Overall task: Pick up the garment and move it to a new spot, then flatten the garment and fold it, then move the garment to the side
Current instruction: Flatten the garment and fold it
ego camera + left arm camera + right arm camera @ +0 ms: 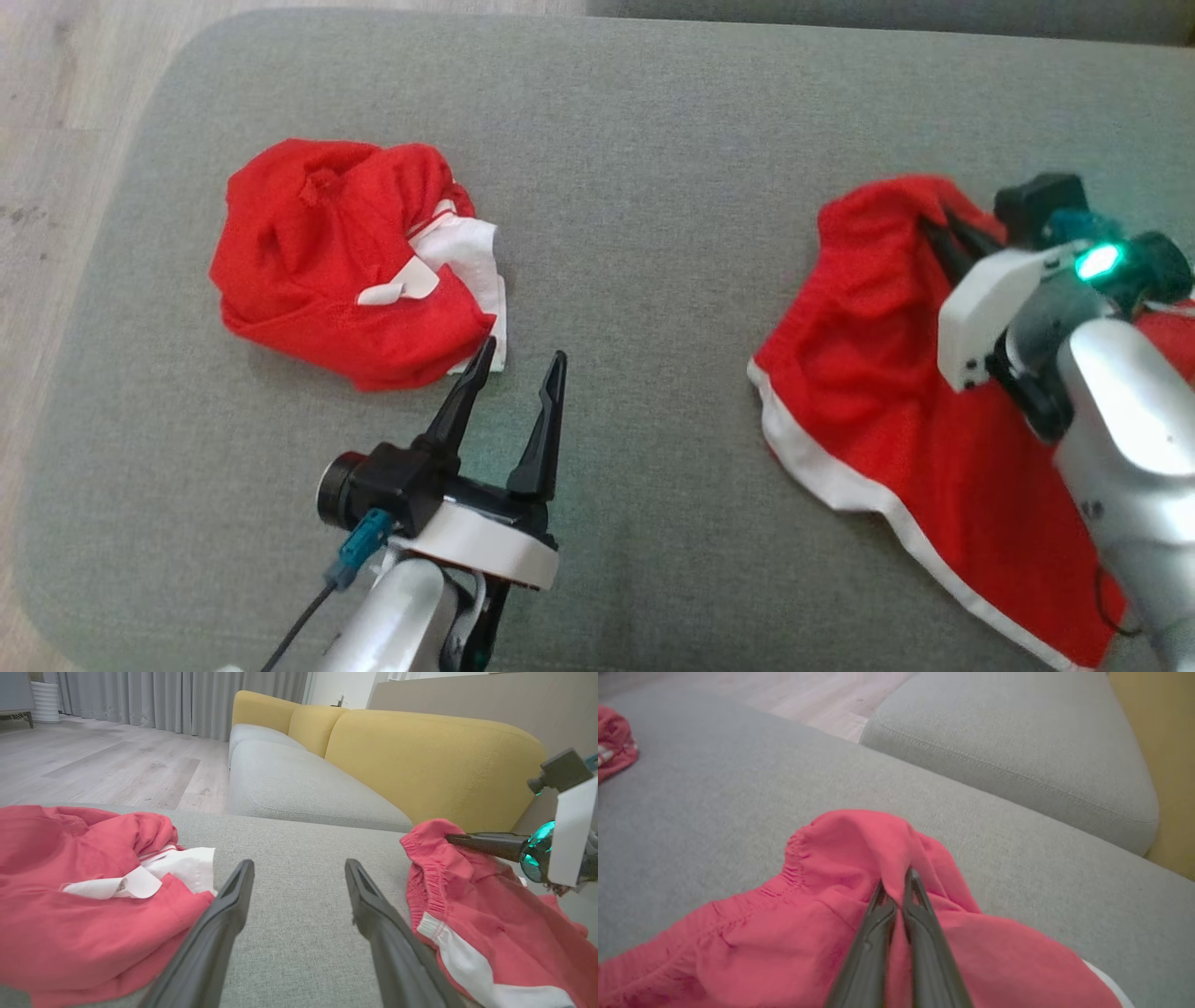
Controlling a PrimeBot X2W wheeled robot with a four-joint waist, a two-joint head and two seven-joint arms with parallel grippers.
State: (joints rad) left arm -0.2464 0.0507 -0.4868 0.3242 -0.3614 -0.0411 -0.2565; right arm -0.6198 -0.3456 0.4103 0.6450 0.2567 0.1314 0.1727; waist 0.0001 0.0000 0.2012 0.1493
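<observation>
A red garment with white trim (868, 373) lies spread at the right of the grey cushion (635, 187). My right gripper (938, 224) is shut on a raised fold by its elastic waistband; in the right wrist view the red cloth (784, 933) is pinched between the closed fingertips of that gripper (896, 879). A second red garment with white parts (345, 261) sits crumpled at the left. My left gripper (523, 359) stands open just off its lower right edge, nothing between the fingers. The left wrist view has the gripper (300, 865) between the crumpled garment (70, 914) and the spread one (467, 905).
Wood floor (56, 112) runs past the cushion's rounded left edge. Behind the cushion stands a sofa with a yellow back (420, 760) and a grey seat (1008, 742). Bare grey cloth separates the two garments.
</observation>
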